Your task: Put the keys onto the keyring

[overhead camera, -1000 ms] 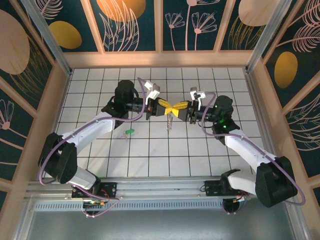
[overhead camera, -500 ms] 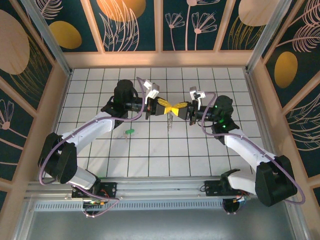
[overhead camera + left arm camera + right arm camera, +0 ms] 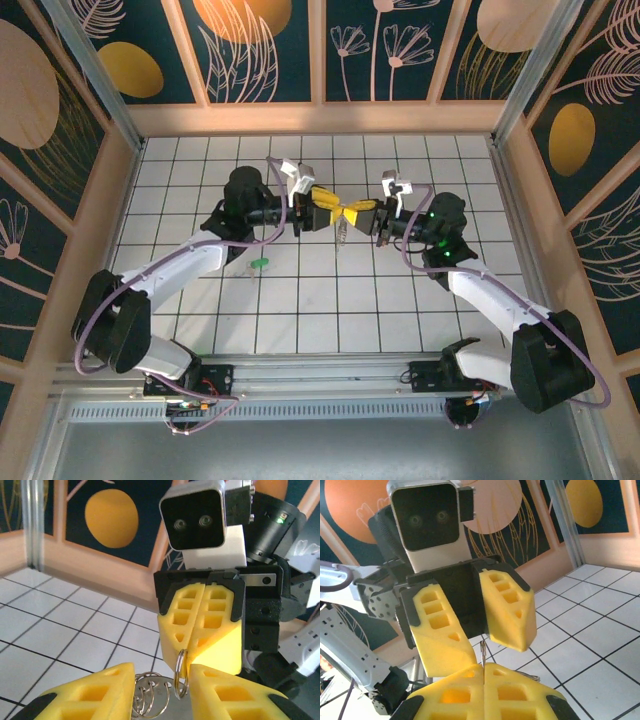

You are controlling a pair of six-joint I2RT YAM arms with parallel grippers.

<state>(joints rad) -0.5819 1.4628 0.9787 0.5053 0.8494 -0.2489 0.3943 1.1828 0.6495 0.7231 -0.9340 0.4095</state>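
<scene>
My two grippers meet tip to tip above the tiled floor. The right gripper point(image 3: 358, 212) point(image 3: 484, 666) is shut on a small silvery ring of the keyring point(image 3: 181, 672), whose edge sticks up from between its yellow fingers. The left gripper point(image 3: 330, 207) point(image 3: 162, 671) is open, its fingers standing on either side of that ring. A cluster of silvery rings and bits point(image 3: 146, 696) hangs just below; from above it dangles under the fingertips point(image 3: 341, 236). A key with a green head point(image 3: 259, 264) lies on the floor left of centre, away from both grippers.
White tiled floor point(image 3: 330, 310) inside a wooden frame with patterned walls point(image 3: 320, 110) at the back and sides. Both arm bases sit on the rail at the near edge point(image 3: 320, 375).
The left gripper was shut against the right gripper's tips and has now opened. Its wrist has shifted slightly toward the back. The right gripper has closed on the ring.
</scene>
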